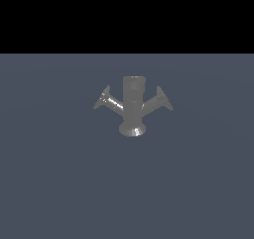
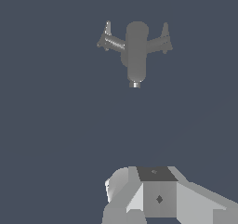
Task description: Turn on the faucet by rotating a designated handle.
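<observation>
The faucet (image 1: 133, 104) is a small grey metal fitting: an upright cylinder on a flared base, with two slanted arms in a V. The handle (image 1: 108, 100) is the paler, glossier arm branching to the exterior view's left, with a flared cone tip. The wrist view shows the faucet (image 2: 136, 51) from above and the handle (image 2: 110, 42) beside its body. My gripper (image 2: 155, 190) shows only in the wrist view, as grey and white blocks at the frame's edge, well apart from the faucet. Its fingertips are cut off, so I cannot tell its opening.
The faucet's darker twin arm (image 1: 159, 101) branches to the exterior view's right. The faucet stands on a flat blue-grey floor (image 1: 59, 183). A black band fills the exterior view above the floor.
</observation>
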### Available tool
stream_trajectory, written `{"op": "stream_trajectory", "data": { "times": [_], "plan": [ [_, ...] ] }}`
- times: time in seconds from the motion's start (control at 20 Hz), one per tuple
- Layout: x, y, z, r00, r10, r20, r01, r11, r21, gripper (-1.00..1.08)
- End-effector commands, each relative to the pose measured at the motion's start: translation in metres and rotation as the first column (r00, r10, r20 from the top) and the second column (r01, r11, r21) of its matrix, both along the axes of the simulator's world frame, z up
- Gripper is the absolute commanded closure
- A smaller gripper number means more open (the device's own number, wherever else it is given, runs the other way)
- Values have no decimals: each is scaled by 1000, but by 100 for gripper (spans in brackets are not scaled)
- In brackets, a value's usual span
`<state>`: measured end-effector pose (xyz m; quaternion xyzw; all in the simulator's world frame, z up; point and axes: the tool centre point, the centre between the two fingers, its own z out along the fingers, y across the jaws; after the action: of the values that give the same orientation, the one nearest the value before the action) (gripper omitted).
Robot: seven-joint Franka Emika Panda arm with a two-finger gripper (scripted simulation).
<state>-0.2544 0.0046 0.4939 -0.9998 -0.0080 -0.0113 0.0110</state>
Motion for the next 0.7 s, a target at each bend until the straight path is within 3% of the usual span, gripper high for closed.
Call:
{"op": "stream_trajectory", "data": {
  "times": [0.0,0.05,0.1,0.15,0.2,0.25,0.3,0.35,0.4,0.5,0.55,0.6,0.65],
  "plan": [
    [3,0,-16,999,30,-46,-28,999,26,45],
    [5,-3,-44,994,-4,-108,6,1000,21,41],
    [12,17,-47,996,17,-92,-13,999,37,32],
    [16,0,-74,988,-55,-146,66,995,71,17],
    [17,-4,-76,987,-61,-150,72,995,74,17],
    [24,13,-88,987,-40,-153,52,996,78,14],
    [20,26,-116,975,-50,-219,66,995,68,8],
    [33,13,-121,970,-118,-214,140,986,92,26],
    [44,28,-132,970,-114,-215,141,984,112,39],
    [55,18,-161,958,-159,-239,179,981,67,25],
    [76,8,-157,956,-215,-201,233,970,72,30],
    [81,43,-170,965,-166,-201,176,984,30,51],
    [91,45,-178,967,-169,-190,176,984,20,68]
  ]
}}
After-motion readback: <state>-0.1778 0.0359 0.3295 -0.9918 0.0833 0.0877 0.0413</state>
